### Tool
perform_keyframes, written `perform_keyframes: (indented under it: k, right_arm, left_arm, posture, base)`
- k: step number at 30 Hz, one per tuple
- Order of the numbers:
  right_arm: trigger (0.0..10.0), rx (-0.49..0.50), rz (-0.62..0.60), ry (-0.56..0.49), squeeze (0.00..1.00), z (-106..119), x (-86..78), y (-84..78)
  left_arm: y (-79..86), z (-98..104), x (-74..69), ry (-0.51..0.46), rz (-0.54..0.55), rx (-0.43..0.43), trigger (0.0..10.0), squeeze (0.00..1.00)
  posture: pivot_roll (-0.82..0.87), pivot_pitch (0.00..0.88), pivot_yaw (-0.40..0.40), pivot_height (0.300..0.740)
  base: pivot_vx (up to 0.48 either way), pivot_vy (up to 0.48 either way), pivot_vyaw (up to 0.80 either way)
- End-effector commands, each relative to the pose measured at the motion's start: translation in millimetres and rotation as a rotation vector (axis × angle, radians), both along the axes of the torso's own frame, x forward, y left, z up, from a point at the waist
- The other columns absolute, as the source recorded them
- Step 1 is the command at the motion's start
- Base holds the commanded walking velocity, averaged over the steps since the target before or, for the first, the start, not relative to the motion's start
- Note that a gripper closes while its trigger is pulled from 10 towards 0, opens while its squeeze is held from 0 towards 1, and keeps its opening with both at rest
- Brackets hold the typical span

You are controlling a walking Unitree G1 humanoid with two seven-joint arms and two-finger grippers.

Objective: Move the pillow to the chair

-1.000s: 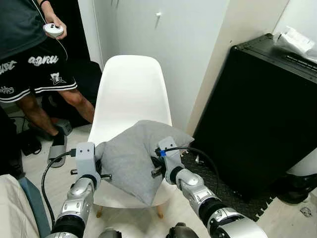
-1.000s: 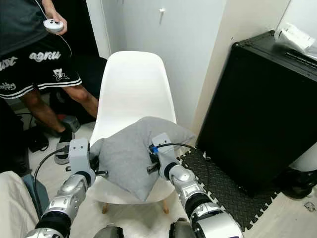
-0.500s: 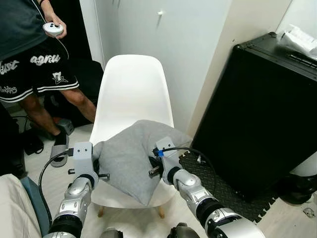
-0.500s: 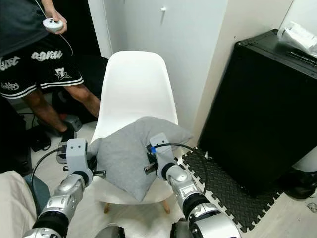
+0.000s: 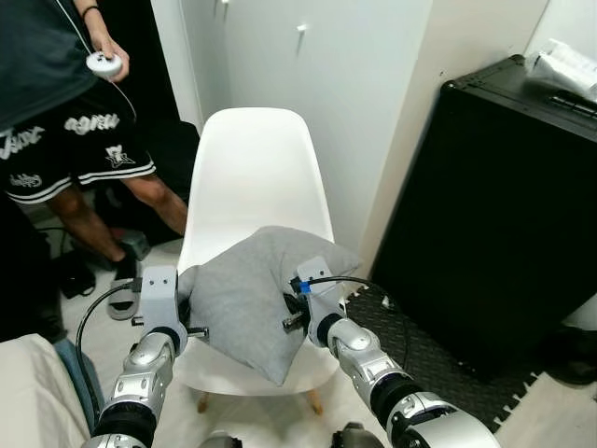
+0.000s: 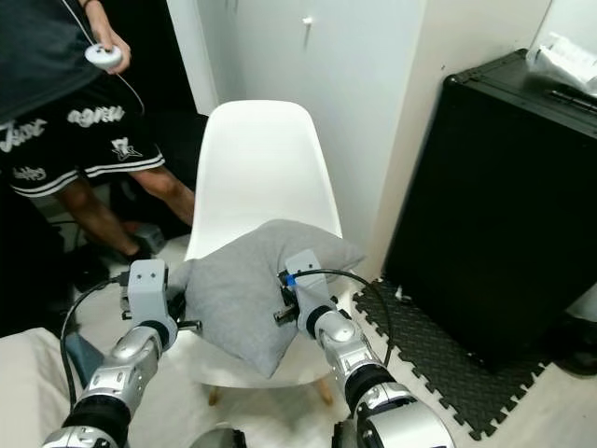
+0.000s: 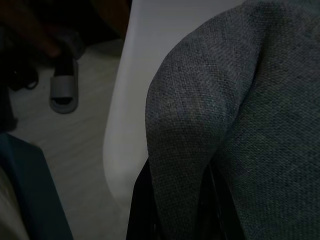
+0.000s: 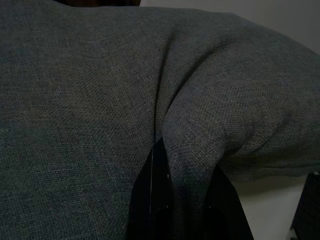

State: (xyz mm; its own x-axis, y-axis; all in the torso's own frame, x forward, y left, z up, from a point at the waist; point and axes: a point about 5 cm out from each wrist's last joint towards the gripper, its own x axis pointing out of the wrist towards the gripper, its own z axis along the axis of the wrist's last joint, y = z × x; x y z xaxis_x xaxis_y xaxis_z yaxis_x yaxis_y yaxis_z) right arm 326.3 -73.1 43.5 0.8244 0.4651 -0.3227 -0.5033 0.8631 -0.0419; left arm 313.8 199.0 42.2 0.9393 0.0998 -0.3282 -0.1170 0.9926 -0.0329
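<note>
Jaws pinching pillow [image 5: 244, 291], white chair [image 5: 254, 177], black cabinet [image 5: 494, 215]

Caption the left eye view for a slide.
Both claws, left and right, hold a grey pillow over a white chair.

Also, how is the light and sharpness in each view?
Left and right eye views: bright, even, sharp on the white chair and grey pillow. Left wrist view: dim, the floor in shadow. Right wrist view: dark, the weave readable, the end effector fingers near-black.
</note>
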Motion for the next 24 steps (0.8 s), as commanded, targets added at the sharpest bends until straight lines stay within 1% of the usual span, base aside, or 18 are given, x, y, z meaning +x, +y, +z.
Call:
perform_keyframes:
  k: [1, 9, 11, 16, 18, 20, 24]
  right_arm:
    - [10.0, 0.006, -0.027, -0.016, 0.00, -1.7, -1.3, -6.2]
    - [10.0, 0.005, -0.043, -0.015, 0.00, -5.0, -3.7, -12.0]
    - [10.0, 0.001, -0.049, -0.013, 0.00, -6.0, -4.2, -13.7]
    - [10.0, 0.013, -0.041, -0.012, 0.00, -5.0, -3.8, -13.7]
    - [10.0, 0.015, -0.036, -0.009, 0.00, -4.8, -3.6, -14.2]
    - [10.0, 0.018, -0.027, -0.005, 0.00, -4.8, -3.6, -15.1]
    - [10.0, 0.004, -0.015, -0.001, 0.00, -5.5, -4.0, -14.6]
  left_arm:
    - [11.7, 5.2, 3.1, -0.003, 0.016, 0.042, 10.0, 0.00]
    - [4.3, 4.9, 5.2, -0.002, -0.001, 0.035, 10.0, 0.00]
    - [2.1, 4.9, 5.8, -0.005, -0.015, 0.045, 10.0, 0.00]
    - [-0.3, 2.2, 4.7, -0.006, 0.001, 0.030, 10.0, 0.00]
    - [-1.1, 0.8, 3.9, -0.004, 0.008, 0.024, 10.0, 0.00]
    - [-2.5, -0.4, 2.8, -0.005, 0.015, 0.017, 10.0, 0.00]
    - [-2.3, -1.3, 1.8, -0.005, 0.023, 0.013, 10.0, 0.00]
  posture:
    - [0.07, 0.051, 0.091, 0.655]
    - [0.06, 0.050, 0.099, 0.655]
    - [0.06, 0.054, 0.096, 0.655]
    - [0.04, 0.068, 0.067, 0.655]
    - [0.04, 0.070, 0.056, 0.651]
    - [0.04, 0.073, 0.043, 0.636]
    - [0.04, 0.074, 0.039, 0.621]
  base:
    - [0.000, 0.000, 0.00]
    - [0.000, 0.000, 0.00]
    - [0.000, 0.000, 0.00]
    - [0.000, 0.000, 0.00]
    - [0.000, 0.000, 0.00]
    - [0.000, 0.000, 0.00]
    - [0.000, 0.000, 0.00]
